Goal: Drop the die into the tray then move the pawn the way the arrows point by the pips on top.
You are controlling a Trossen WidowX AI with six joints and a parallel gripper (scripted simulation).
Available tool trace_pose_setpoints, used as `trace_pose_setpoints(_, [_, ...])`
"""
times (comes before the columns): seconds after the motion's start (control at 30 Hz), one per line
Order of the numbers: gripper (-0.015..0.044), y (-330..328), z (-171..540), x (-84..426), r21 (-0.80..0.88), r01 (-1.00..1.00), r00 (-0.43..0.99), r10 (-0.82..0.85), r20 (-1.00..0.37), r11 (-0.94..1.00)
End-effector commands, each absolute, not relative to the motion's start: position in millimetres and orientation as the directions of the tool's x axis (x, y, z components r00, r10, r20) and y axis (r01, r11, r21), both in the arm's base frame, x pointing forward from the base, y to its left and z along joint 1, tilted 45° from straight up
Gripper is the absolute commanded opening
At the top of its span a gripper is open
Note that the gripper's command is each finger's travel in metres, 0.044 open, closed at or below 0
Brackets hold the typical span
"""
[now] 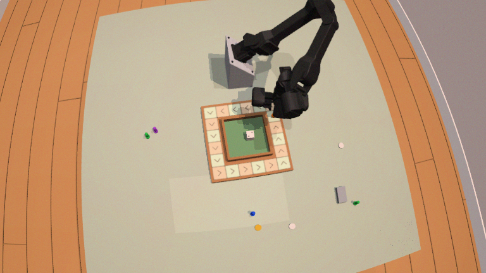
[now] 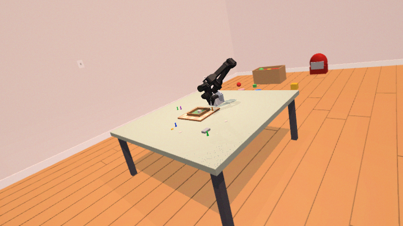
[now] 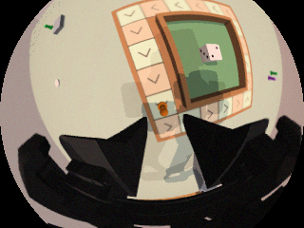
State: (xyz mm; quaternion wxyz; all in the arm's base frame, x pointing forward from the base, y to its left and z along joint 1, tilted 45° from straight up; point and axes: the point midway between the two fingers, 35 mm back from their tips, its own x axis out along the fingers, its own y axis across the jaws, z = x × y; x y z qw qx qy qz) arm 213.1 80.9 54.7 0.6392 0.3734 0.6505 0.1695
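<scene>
Board (image 1: 247, 169) lies mid-table. Gripper (image 3: 166, 152) hangs above its corner, fingers partly spread, gripping nothing. Die (image 1: 250, 134) rests in the green tray (image 1: 236, 144). Orange pawn (image 3: 162, 109) stands on a corner-side square, apparently below the fingers.

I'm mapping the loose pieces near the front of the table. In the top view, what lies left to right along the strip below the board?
Blue pawn → orange disc → white disc → grey block → green pawn.
</scene>
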Motion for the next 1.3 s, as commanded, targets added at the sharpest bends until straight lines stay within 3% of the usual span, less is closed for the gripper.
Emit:
trace_pose_setpoints(0.0, [0.0200,85.5,50.1,211.4,0.700,0.276,0.091,0.707,-0.701,0.659])
trace_pose_setpoints(0.9, [0.0200,113.8,21.9,214.6,0.701,0.276,0.091,0.709,-0.700,0.657])
trace_pose_setpoints(1.07, [0.0069,113.8,21.9,214.6,0.701,0.276,0.091,0.709,-0.700,0.657])
trace_pose_setpoints(1.27, [0.0029,113.8,21.9,214.6,0.701,0.276,0.091,0.709,-0.700,0.657])
